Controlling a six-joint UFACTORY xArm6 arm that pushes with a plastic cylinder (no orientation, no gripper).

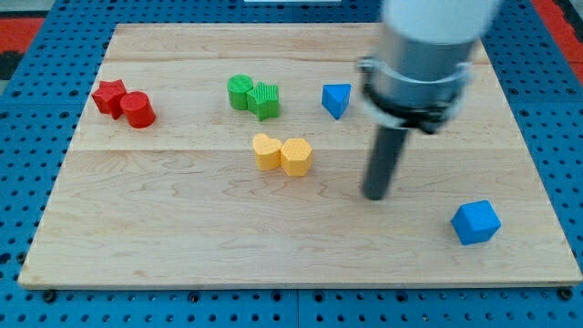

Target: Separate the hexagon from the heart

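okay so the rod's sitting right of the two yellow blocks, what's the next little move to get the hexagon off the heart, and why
Probably slide my tip left and slightly toward the view's top, aiming under the seam between the yellow hexagon and the yellow heart. They sit touching side by side, with the hexagon nearer the tip. A straight push left would likely shove both blocks along together.

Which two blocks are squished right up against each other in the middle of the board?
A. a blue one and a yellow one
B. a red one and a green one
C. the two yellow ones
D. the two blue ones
C: the yellow heart and the yellow hexagon sit touching side by side, while my tip stands apart from them toward the view's right.
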